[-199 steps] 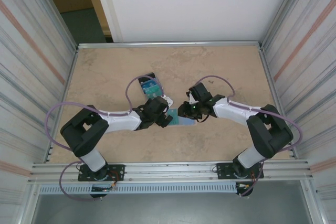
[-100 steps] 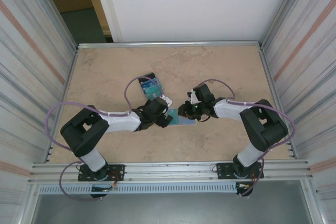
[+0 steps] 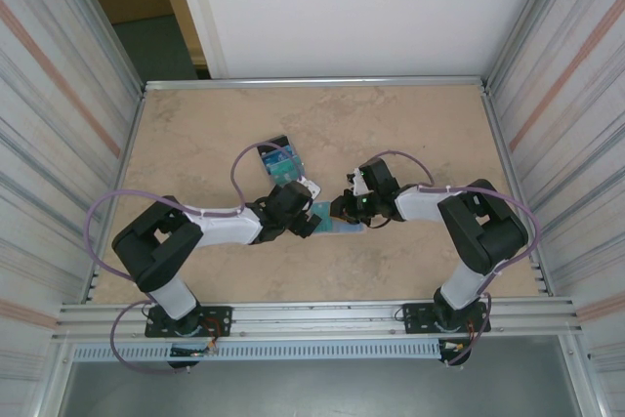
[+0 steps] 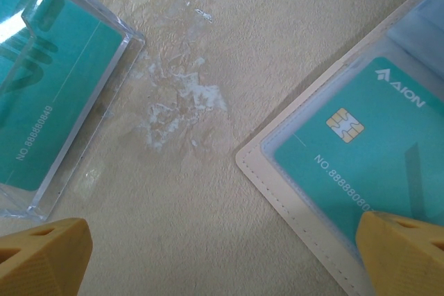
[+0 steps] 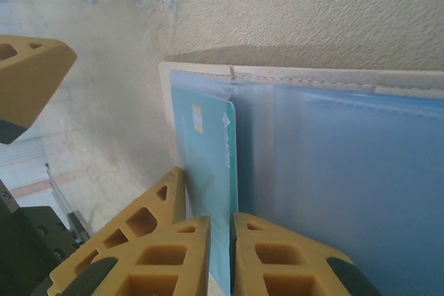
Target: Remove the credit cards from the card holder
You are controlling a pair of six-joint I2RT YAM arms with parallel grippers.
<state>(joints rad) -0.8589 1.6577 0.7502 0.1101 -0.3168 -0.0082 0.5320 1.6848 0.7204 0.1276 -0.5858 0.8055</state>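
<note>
The card holder [image 3: 339, 221] lies open on the table between my two grippers, its beige stitched edge [image 4: 291, 192] and pale blue inner faces [image 5: 347, 164] showing. A teal credit card [image 5: 208, 150] with a chip sits in its left pocket, also seen from the left wrist [image 4: 361, 150]. My right gripper [image 5: 231, 230] is still partly open around this card's near edge, one finger at each face. My left gripper [image 4: 222, 254] stands wide open, and its right finger [image 4: 402, 251] rests on the holder's corner over the card.
A clear plastic case [image 4: 48, 81] with more teal and blue cards [image 3: 278, 159] lies just beyond the left gripper. Metal walls close in the table on the left and right. Bare tan tabletop [image 3: 410, 124] lies behind the arms.
The right gripper's jaws have closed in around the teal card's edge, and the right arm's elbow has folded inward. The left arm has not moved.
</note>
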